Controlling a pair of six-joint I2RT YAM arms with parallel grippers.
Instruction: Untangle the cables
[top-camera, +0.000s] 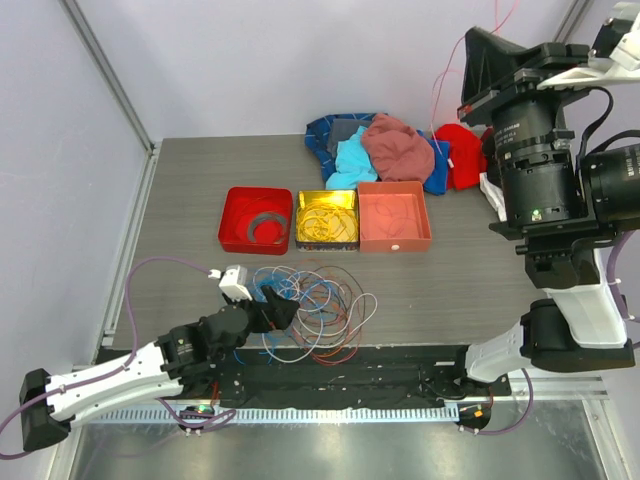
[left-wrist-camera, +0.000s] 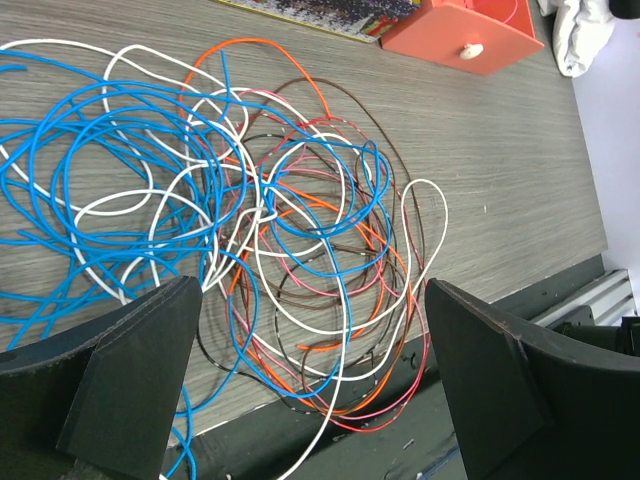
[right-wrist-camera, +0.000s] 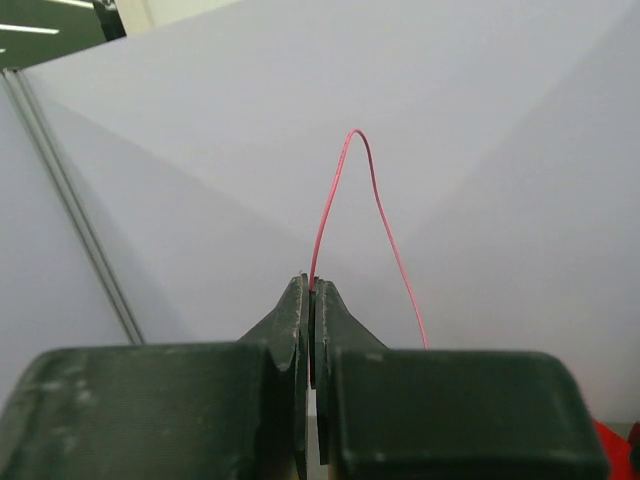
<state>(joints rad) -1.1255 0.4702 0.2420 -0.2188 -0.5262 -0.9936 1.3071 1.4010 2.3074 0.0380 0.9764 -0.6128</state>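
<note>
The cables (top-camera: 312, 305) lie in a loose tangle of blue, white, orange, pink, brown and red loops at the table's near edge; the left wrist view shows the tangle (left-wrist-camera: 290, 230) close up. My left gripper (top-camera: 275, 312) is open and empty just above the tangle's left side, its jaws (left-wrist-camera: 310, 295) wide apart over the loops that hang past the table edge. My right gripper (top-camera: 472, 50) is raised high at the right, shut on a thin red cable (right-wrist-camera: 352, 132) that loops up from the fingertips (right-wrist-camera: 312, 288) and drops away to the right.
Behind the tangle stand three square trays: a red one (top-camera: 228, 215) with a grey loop, a yellow one (top-camera: 300, 202) with thin wires, an orange one (top-camera: 424, 215). A heap of coloured clothes (top-camera: 390, 145) lies at the back. A black strip (top-camera: 340, 375) runs along the near edge.
</note>
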